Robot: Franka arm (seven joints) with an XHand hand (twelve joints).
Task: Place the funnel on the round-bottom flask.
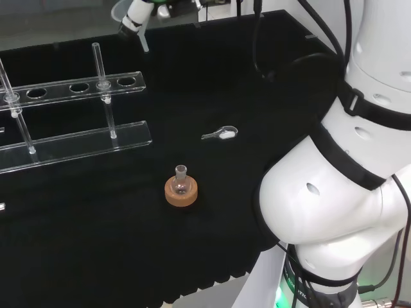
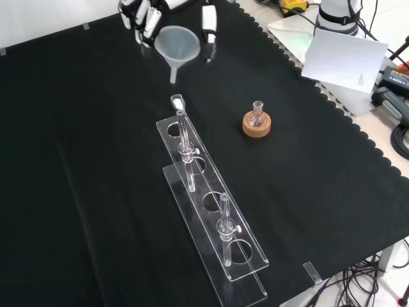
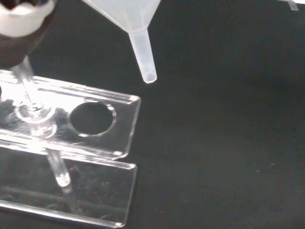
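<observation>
A translucent white funnel (image 2: 176, 46) hangs in the air at the top of the front view, stem down, held by the black and white hand (image 2: 148, 18) whose fingers curl round its cone. In the head view the funnel (image 1: 128, 19) and hand (image 1: 136, 14) sit at the far top edge. The wrist view shows the funnel's stem (image 3: 143, 55) above the end of the rack. A small round-bottom flask (image 2: 257, 116) stands upright on a cork ring (image 2: 256, 125), right of and nearer than the hand in the front view; in the head view the flask (image 1: 182, 181) sits mid-cloth.
A clear two-tier tube rack (image 2: 211, 211) with two glass tubes (image 2: 185, 141) runs diagonally below the funnel in the front view. A small clear scoop (image 1: 221, 133) lies on the cloth in the head view. The arm's white links (image 1: 347, 160) fill the right side.
</observation>
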